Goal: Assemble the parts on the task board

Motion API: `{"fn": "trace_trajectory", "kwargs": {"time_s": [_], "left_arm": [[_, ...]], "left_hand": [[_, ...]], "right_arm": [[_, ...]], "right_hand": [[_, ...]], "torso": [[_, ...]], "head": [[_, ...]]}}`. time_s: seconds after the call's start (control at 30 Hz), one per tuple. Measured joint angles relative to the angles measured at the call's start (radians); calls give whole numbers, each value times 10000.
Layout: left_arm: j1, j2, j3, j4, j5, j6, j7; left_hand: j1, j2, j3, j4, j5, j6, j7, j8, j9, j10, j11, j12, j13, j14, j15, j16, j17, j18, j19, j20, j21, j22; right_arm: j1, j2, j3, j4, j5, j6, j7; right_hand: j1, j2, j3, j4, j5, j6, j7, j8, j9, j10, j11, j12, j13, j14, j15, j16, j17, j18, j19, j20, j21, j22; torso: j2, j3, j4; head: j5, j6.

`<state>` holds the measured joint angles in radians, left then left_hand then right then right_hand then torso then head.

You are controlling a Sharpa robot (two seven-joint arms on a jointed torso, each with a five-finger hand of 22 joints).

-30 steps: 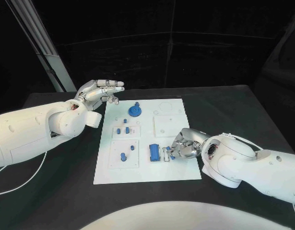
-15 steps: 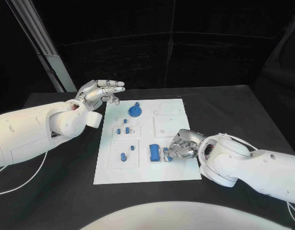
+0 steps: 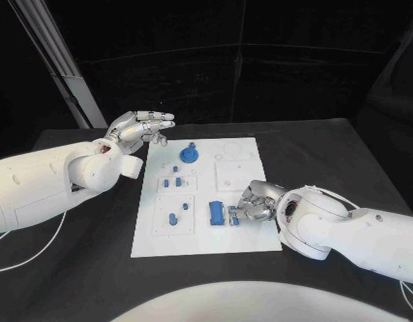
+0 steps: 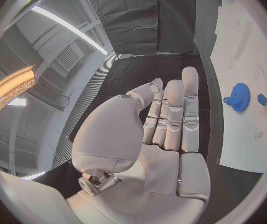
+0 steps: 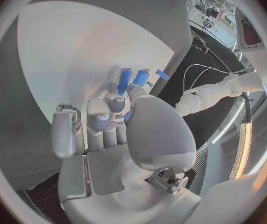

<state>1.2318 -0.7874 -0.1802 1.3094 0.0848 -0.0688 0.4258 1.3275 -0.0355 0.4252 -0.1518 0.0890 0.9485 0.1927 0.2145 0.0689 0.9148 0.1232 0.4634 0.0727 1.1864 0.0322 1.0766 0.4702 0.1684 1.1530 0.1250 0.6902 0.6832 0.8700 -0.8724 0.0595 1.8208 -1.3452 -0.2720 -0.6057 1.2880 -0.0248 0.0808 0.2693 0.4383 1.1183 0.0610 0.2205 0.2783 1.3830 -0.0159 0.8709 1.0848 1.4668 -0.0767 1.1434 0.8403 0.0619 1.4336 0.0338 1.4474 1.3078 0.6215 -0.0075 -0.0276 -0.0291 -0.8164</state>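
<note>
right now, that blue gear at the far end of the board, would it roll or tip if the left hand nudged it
Probably not. The blue gear appears to lie flat on the task board, so it should slide, not roll. It looks small and rigid, likely light. Its toothed rim may offer grip. Whether a peg holds it is unclear. The left hand hovers beside the board, holding nothing.

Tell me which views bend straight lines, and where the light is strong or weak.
Both wrist views are fisheye: the task board edge curves beside the left robot hand. In the head view the board is bright against a dark table and background; the right wrist view shows the right robot hand evenly lit.
</note>
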Motion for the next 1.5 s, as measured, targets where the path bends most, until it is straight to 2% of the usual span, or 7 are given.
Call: {"fn": "trace_trajectory", "kwargs": {"time_s": [0.4, 0.63, 0.8, 1.0, 1.27, 1.33, 1.5], "left_arm": [[2, -11, 0, 14, 0, -1, -3], [2, -15, 0, 19, 0, -1, -5], [2, -17, 0, 20, 0, -1, -6], [3, -27, 0, 23, 0, -1, -7], [3, -37, 0, 22, 0, -2, -9], [3, -36, 0, 20, 0, -2, -9], [3, -29, 0, 19, 0, -2, -9]], "left_hand": [[0, 0, 0, 0, 0, 0, 0, 0, 0, -37, 37, 0, -8, 0, 0, 0, -15, 0, 0, 0, 0, 0], [0, 0, 0, 0, 0, 0, 0, 0, 0, -37, 37, 0, -7, 0, 0, 0, -15, 0, 0, 0, 0, 1], [0, 0, 0, 0, 0, 0, 0, 0, 0, -37, 37, 0, -7, 0, 0, 0, -15, 0, 0, 0, 0, 1], [0, 0, 0, 0, 0, 0, 0, 0, 0, -37, 37, 0, -6, 0, 0, 0, -14, 0, 0, 0, 0, 2], [0, 0, 0, 0, 0, 0, 0, 0, 0, -37, 37, 0, -6, 0, 0, 0, -14, 0, 0, 0, 0, 2], [0, 0, 0, 0, 0, 0, 0, 0, 0, -36, 37, 0, -5, 0, 0, 0, -14, 0, 0, 0, 0, 2], [0, 0, 0, 0, 0, 0, 0, 0, 0, -59, 14, 0, -5, 0, 0, 0, -22, 0, 0, 0, 0, 2]], "right_arm": [[0, 62, -3, -29, -227, 91, -34], [-1, 78, -3, -34, -326, 111, -35], [-1, 78, -3, -27, -365, 130, -34], [-1, -44, -3, 59, -394, 154, -5], [-2, -309, -3, 168, -413, 217, 116], [-2, -347, -3, 168, -416, 222, 150], [-3, -510, -3, 169, -417, 132, 295]], "right_hand": [[-605, -95, -302, 208, -208, 46, 14, 1, 70, 14, 15, 1, -1, 3, -3, 0, -45, 0, -1, 0, 0, -1], [-1226, -60, -1061, 188, -1532, 48, 13, 1, 180, 35, 36, 1, 18, 3, -3, -49, -122, 1, -1, 0, 0, -1], [-1461, -174, -1447, 195, -1797, 48, 13, 1, 232, 35, 36, 1, 52, 3, -3, -49, -128, 0, -1, 0, 0, -2], [-1460, -147, -1572, 113, -1869, 47, 14, 0, 272, 34, 35, 1, 80, 2, -3, -49, -128, 0, -2, 0, 0, -2], [-631, -108, -1773, -206, -2335, 45, 15, 0, 353, 34, 35, -29, 90, 2, -3, -136, -191, 0, -2, 0, 0, -2], [-412, -20, -1783, -321, -2487, 45, 16, 0, 372, 34, 36, -49, 89, 2, -3, -144, -228, 0, -2, 0, -41, -2], [-365, 28, -1956, -320, -2126, -216, 137, -170, 369, -177, 126, -600, -214, -71, 70, -448, -604, 0, -290, 55, -275, -236]], "torso": [[-1, 0, -1], [-5, -1, -7], [-7, -1, -8], [-7, 5, -8], [-9, 10, -16], [-12, 9, -19], [-19, 3, -19]], "head": [[7, -5], [10, -7], [9, -12], [-3, -18], [-15, 15], [-20, 24], [-38, 58]]}}
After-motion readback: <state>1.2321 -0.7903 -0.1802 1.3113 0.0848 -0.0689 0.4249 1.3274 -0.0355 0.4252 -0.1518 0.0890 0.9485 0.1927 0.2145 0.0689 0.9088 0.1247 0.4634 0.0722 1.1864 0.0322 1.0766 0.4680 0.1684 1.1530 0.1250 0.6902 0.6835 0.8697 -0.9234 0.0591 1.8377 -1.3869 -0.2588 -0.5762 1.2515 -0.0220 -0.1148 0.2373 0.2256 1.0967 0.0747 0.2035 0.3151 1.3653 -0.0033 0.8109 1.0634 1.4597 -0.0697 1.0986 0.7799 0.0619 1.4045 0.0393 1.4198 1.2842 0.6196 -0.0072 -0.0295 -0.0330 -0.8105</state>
